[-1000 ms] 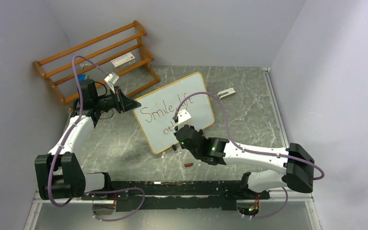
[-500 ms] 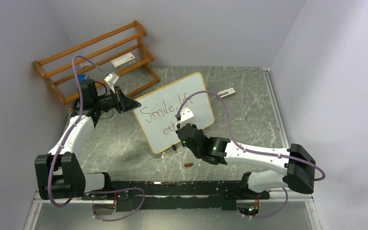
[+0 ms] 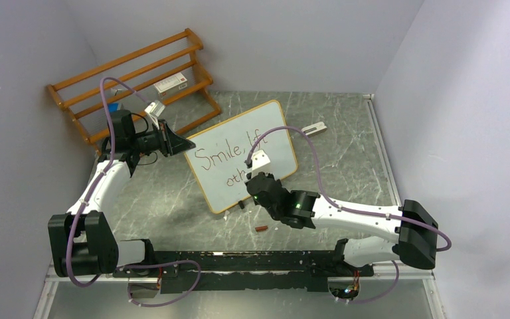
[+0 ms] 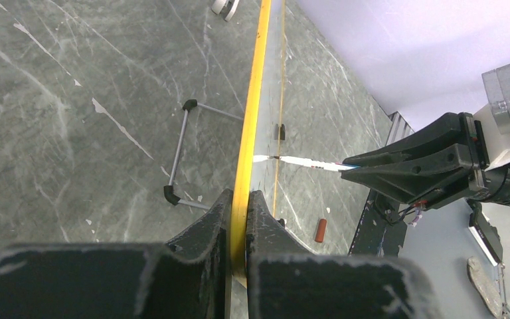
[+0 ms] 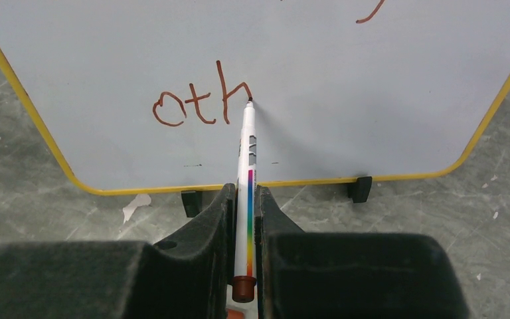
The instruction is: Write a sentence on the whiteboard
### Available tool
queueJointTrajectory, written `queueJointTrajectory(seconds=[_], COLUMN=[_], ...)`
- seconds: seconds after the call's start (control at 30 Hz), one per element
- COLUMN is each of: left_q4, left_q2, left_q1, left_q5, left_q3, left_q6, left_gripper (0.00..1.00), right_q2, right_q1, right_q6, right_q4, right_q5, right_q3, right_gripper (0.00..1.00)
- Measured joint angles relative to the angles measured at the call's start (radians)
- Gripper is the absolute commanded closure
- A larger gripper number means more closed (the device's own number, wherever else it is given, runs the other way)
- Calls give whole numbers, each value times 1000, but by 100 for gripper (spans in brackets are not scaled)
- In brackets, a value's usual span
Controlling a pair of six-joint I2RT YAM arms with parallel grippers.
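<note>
While your left gripper point(image 4: 239, 199) clamps the whiteboard point(image 3: 275, 123) by its left edge at mid-table point(image 3: 345, 139), your right gripper point(image 5: 244, 193) pinches the marker point(image 5: 247, 166), tip touching the sentence point(image 5: 202, 103) just after "oth".

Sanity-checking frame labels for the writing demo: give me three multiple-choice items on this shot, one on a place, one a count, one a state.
1. Where is the marker's tip?
A. on the "o"
B. at the right side of the "h"
C. in the top line

2. How many letters stand in the lower line?
A. three
B. five
C. six

3. What is the left gripper doing?
A. open, holding nothing
B. shut on the marker
C. shut on the whiteboard's edge

Answers:
1 B: the right wrist view shows the tip against the whiteboard at the "h".
2 A: it reads "oth".
3 C: the left wrist view shows its jaws pinching the yellow frame; the right gripper holds the marker.
</note>
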State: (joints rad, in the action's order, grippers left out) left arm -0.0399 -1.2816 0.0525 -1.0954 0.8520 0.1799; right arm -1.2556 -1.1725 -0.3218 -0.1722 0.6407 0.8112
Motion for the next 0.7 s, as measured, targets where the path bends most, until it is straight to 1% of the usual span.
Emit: queueJointTrajectory(seconds=[0.7], left_q4=[0], left_q2=[-1], left_q1=[0], left_q5=[0], left_q3=[1], left_q6=[0], left_gripper=[95], right_q2=[10], right_q1=[0], right_q6=[-20], right_q4=[-48], right_q5=[-22], right_q3=[-10], right_gripper=[100])
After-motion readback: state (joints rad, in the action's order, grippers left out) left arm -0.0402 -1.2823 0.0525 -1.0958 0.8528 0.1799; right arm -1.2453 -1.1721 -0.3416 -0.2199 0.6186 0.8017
